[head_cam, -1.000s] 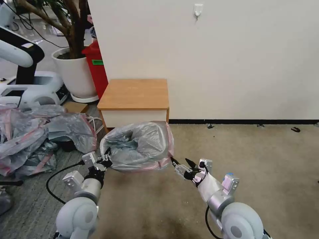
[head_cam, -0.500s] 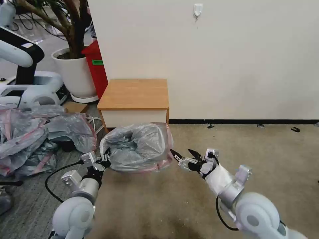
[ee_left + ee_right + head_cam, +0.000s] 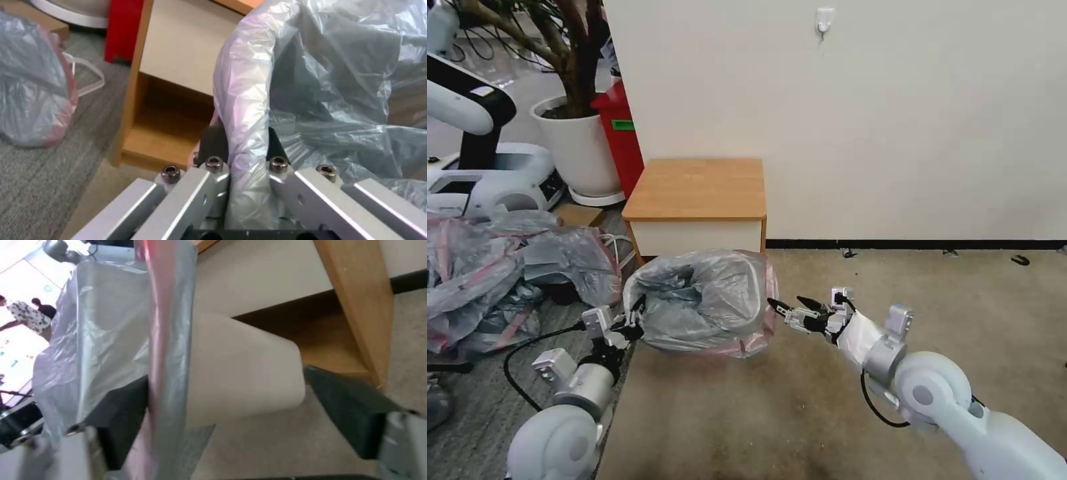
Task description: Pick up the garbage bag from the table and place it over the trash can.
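Left gripper [image 3: 630, 323]: closed down on a fold of the garbage bag [image 3: 707, 300] at the bag's left edge; in the left wrist view the two dark fingers [image 3: 213, 141] press a bunched strip of rim plastic between them.
Right gripper [image 3: 794, 308]: fingers spread wide, holding nothing; tips just beside the bag's right edge. In the right wrist view the pink-red rim band [image 3: 166, 350] hangs between the two pads [image 3: 351, 406], close against one pad, well clear of the other.
Garbage bag: draped over the trash can [image 3: 240, 373], on the carpet just in front of the table [image 3: 697, 188]; mouth faces up, grey film sagging inward. Cream wall of the can shows below the bag's rim on the right side.
Bag relative to grippers: lies between the two, left one gripping it, right one at its edge.
Table: top bare; open lower shelf seen behind the can from both wrist views.
Surroundings: heap of similar bags [image 3: 500, 267] on the floor to the left.
Change since one second ago: right arm has swung outward and extended, its gripper now higher and closer to the bag's right rim; left gripper has shifted slightly left, keeping its hold; bag sits a little fuller and wider.
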Controlling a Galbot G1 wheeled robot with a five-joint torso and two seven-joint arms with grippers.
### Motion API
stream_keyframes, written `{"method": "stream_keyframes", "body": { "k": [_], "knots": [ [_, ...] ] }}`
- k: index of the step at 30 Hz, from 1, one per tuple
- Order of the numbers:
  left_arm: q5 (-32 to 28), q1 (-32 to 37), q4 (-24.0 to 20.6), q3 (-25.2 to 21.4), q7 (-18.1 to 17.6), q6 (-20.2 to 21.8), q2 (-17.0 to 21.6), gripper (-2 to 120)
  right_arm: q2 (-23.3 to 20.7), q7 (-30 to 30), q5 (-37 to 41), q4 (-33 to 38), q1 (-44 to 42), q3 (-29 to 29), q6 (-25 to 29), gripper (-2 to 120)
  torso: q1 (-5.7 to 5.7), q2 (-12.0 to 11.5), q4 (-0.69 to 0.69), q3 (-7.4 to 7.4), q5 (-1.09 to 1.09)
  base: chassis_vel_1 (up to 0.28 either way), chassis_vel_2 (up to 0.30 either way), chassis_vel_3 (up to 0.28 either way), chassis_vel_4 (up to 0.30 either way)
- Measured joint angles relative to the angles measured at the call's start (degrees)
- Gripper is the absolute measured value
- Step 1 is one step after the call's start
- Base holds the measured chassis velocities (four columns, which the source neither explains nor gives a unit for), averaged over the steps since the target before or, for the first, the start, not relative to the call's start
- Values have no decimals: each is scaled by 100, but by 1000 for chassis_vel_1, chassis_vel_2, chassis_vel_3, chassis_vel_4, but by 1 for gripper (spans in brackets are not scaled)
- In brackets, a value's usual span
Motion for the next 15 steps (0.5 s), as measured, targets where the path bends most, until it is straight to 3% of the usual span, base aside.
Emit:
{"method": "stream_keyframes", "body": {
  "k": [1, 3, 5, 8, 11, 15],
  "knots": [
    [0, 15, -12, -5, 3, -3, 17, 3, -4, -31, 53, 19, 11, -11, 0, 80, 0, 0, 0, 0, 0, 0, 0, 0, 0],
    [0, 16, -13, -5, 3, -3, 18, 3, -4, -34, 58, 21, 11, -11, 0, 80, 0, 0, 0, 0, 0, 0, 0, 0, 0],
    [0, 34, -24, -25, 4, -6, 50, 3, -49, -114, 253, 86, -1, 8, -23, 69, 0, 0, 0, 0, 0, 0, 0, 0, 0],
    [0, 41, -39, -26, 5, -9, 80, 3, -104, -307, 383, 97, -15, 66, -125, 67, 0, 0, 0, 0, 0, 0, 0, 0, 0],
    [0, 48, -66, -26, 5, -9, 109, 3, -193, -881, 451, 40, -25, 168, -308, 64, 0, 0, 0, 0, 0, 0, 0, 0, 0],
    [1, 60, -97, -25, 7, -9, 122, 3, -239, -1069, 466, 4, -25, 197, -433, 57, 0, 0, 0, 0, 0, 0, 0, 0, 0]
  ]
}}
